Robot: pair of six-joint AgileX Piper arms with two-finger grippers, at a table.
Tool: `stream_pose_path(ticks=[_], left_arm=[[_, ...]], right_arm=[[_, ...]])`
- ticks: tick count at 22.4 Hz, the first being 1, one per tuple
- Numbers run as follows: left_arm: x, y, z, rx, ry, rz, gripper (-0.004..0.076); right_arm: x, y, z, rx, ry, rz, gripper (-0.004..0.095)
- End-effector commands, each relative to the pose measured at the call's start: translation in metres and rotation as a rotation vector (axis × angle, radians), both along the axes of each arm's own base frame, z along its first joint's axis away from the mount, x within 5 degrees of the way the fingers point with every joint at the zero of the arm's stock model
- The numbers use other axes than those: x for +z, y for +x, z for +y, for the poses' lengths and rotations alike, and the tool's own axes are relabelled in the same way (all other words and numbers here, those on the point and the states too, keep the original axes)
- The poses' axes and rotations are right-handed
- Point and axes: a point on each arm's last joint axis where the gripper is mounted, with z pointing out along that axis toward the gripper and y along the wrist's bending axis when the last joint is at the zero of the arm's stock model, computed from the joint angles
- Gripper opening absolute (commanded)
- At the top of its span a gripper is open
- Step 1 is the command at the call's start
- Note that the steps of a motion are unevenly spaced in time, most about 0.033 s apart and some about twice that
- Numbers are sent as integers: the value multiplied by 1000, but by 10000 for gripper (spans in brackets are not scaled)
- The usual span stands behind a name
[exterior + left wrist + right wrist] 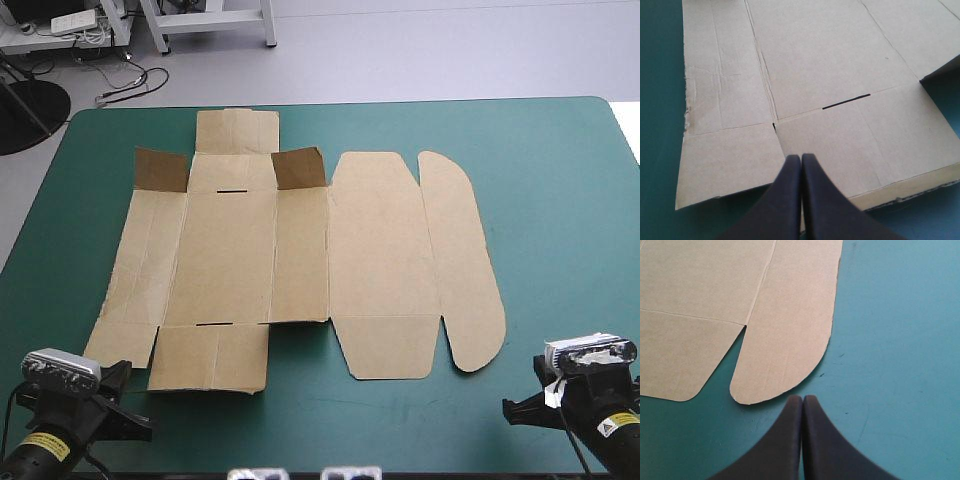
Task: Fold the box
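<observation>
The left hand [125, 405] and right hand [520, 410] sit lowest in the high view, at the near edge of the teal-green surface [560, 200], one toward each corner. Beyond them the brown box [300, 260] lies spread flat mid-surface, with only two small flaps [160, 170] at its far side standing up.

In the left wrist view, the left hand [801, 159] has its black fingers pressed together in one point over the near flap of the box [830, 65]. A thin slit [846, 101] lies ahead.

In the right wrist view, the right hand [802, 399], fingers likewise together, is over bare surface [900, 340], just beside the rounded flap [785, 355].
</observation>
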Motion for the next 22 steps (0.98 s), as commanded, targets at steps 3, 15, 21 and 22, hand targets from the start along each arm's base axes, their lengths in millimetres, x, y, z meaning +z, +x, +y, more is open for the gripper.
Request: stream_pose_path(ticks=[3, 15, 21, 22], left_arm=[[12, 4, -1, 2, -25, -77, -10], [67, 12, -2, 6, -15, -82, -10], [132, 59, -11, 4, -17, -30, -10], [135, 67, -13, 6, -16, -19, -9]], right_arm=[[11, 4, 0, -7, 7, -65, -20], [11, 4, 0, -7, 7, -65, -20], [11, 4, 0, -7, 7, -65, -20], [11, 4, 0, -7, 7, -65, -20]])
